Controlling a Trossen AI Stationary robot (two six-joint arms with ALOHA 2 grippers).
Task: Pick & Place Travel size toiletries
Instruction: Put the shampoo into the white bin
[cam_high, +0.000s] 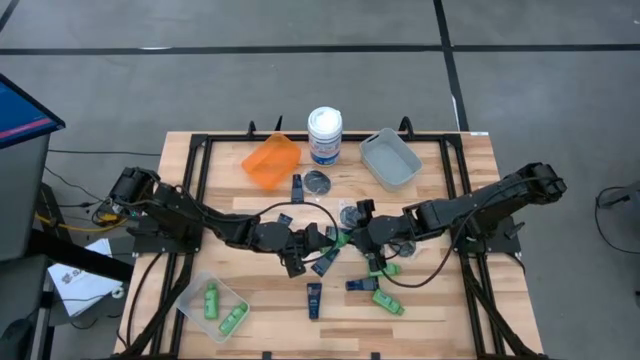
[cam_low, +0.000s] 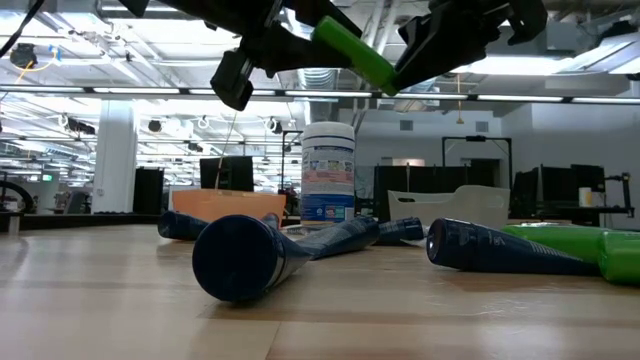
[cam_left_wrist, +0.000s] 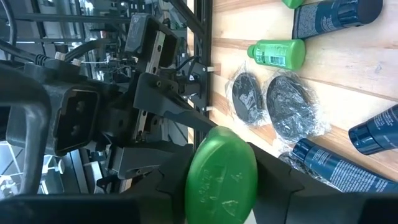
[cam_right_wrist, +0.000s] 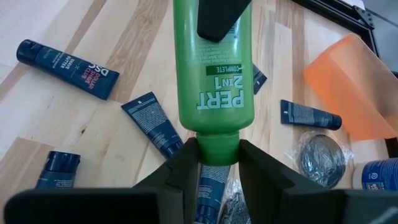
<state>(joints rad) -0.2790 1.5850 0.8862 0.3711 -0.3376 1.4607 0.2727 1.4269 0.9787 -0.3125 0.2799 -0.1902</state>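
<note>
My tabletop (cam_high: 470, 170) is pale wood slats in a black frame. At its far edge lie an orange bin (cam_high: 271, 161), a white tub (cam_high: 324, 135) and a grey bin (cam_high: 391, 158). A clear bin (cam_high: 212, 306) with green bottles sits at the near left corner. Navy tubes (cam_high: 313, 300), dark round pots (cam_high: 316, 181) and loose green bottles (cam_high: 388, 301) lie scattered across the middle.
</note>
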